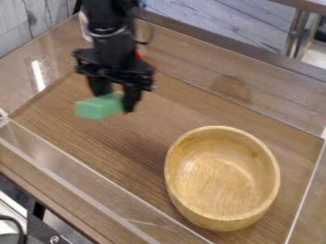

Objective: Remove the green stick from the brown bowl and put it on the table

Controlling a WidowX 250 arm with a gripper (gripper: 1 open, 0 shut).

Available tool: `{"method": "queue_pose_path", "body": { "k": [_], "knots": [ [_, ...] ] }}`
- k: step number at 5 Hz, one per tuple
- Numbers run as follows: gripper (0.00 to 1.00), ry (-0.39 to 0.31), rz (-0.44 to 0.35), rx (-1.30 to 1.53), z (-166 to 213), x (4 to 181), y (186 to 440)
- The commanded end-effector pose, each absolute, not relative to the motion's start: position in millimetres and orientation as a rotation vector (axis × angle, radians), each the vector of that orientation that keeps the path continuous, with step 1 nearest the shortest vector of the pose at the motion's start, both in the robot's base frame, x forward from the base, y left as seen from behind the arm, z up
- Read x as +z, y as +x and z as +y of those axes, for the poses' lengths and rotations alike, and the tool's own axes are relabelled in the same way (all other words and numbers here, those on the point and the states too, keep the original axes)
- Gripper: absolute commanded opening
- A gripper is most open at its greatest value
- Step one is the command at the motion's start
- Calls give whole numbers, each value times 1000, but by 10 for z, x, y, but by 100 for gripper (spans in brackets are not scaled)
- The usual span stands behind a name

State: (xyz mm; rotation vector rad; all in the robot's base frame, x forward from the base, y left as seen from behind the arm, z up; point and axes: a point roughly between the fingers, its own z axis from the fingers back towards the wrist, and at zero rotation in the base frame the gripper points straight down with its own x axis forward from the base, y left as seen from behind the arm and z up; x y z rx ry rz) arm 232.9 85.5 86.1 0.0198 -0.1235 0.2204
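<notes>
The gripper (112, 98), jaws clamped on the stick (98, 108), hangs well left of the bowl (224, 178). Lower it flat onto the counter (216, 105) before releasing.

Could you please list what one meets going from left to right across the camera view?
Green stick, held in the shut end effector above the table → brown bowl, standing empty toward the right.
</notes>
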Motion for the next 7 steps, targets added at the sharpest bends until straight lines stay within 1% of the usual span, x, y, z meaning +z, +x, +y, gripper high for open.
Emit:
{"method": "queue_pose_path", "body": {
  "k": [1, 4, 7],
  "knots": [
    [0, 43, -161, 189, 1160, 880, 2372],
    [0, 49, -133, 202, 1282, 693, 2487],
    [0, 50, -108, 219, 1345, 569, 2557]
  ]
}}
